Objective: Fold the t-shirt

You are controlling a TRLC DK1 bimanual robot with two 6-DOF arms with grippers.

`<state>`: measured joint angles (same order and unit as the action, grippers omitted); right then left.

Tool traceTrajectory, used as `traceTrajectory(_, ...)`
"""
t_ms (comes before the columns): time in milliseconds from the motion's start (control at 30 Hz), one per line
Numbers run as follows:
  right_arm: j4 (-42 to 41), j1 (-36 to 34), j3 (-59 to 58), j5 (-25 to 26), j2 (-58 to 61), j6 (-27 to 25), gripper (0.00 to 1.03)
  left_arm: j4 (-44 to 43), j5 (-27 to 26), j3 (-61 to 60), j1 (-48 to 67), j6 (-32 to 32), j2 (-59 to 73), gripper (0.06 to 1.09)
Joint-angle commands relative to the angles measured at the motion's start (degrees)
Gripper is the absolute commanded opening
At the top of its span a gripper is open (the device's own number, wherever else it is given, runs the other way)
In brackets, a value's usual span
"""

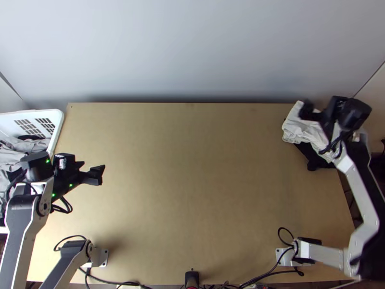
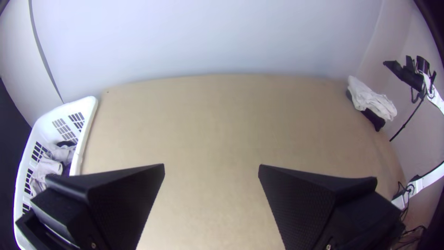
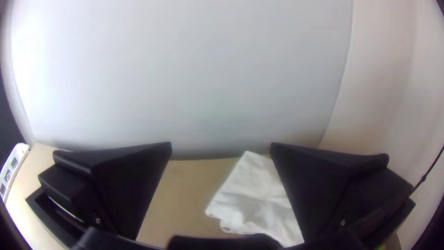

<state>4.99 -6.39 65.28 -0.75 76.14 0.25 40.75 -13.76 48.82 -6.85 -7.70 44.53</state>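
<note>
In the top view, my left gripper [image 1: 93, 166] is open beside the laundry basket, holding nothing; in the left wrist view the same gripper [image 2: 212, 165] has its fingers wide apart. My right gripper [image 1: 316, 110] is above the cloths at the table's back right corner. The right wrist view shows that gripper [image 3: 221, 143] open and empty. A folded white cloth [image 1: 302, 128] lies there on a black cloth [image 1: 310, 153]. The white cloth [image 3: 252, 199] is partly behind one finger. Whether either is the t-shirt, I cannot tell.
At the left edge stands a white basket [image 1: 58, 123] with grey, white and dark cloths [image 1: 12, 156] inside. Bare wooden table [image 1: 192, 183] stretches between the arms. A pale wall [image 1: 192, 48] rises behind it, and cables [image 1: 269, 272] run along the near edge.
</note>
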Motion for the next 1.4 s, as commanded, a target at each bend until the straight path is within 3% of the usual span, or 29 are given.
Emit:
traceTrajectory(0,7.6,12.8,-6.9,-0.6,-11.2,-2.9,0.99,-8.3,2.9,-4.3,-0.6,-0.2,-8.4,1.04)
traceTrajectory(67,8.2,16.1,-10.7,0.2,-14.3,-5.3,0.99,-10.3,4.0,-7.0,-0.9,-0.3,-12.2,1.04)
traceTrajectory(167,4.5,20.6,-20.0,6.8,-20.9,-1.3,0.99,-12.6,4.9,-12.5,-0.9,-0.9,-19.2,1.04)
traceTrajectory(267,-1.5,24.1,-30.7,12.2,-28.9,-1.3,0.99,-14.5,6.7,-17.6,-0.9,-1.3,-25.6,1.04)
traceTrajectory(433,0.7,23.2,-37.2,14.1,-33.3,-4.3,0.99,-17.8,8.8,-26.8,-1.3,-1.1,-38.6,1.04)
traceTrajectory(600,-2.0,23.3,-45.3,15.0,-43.9,-2.4,0.99,-18.3,10.9,-32.1,-3.0,3.9,-44.7,1.04)
traceTrajectory(767,-5.1,25.6,-56.8,16.8,-64.4,-5.0,0.99,-15.6,10.7,-35.3,-2.0,4.9,-44.4,1.04)
traceTrajectory(833,1.6,26.6,-59.8,17.0,-76.9,-5.8,0.99,-15.2,10.8,-35.4,-1.7,6.1,-44.7,1.04)
traceTrajectory(1033,4.0,26.1,-59.7,17.2,-76.3,-0.6,0.99,-10.6,10.8,-34.7,-1.8,6.1,-44.7,1.04)
traceTrajectory(1367,6.3,25.8,-59.9,17.1,-76.2,0.7,0.99,-10.1,10.8,-34.6,-2.0,6.0,-44.6,1.04)
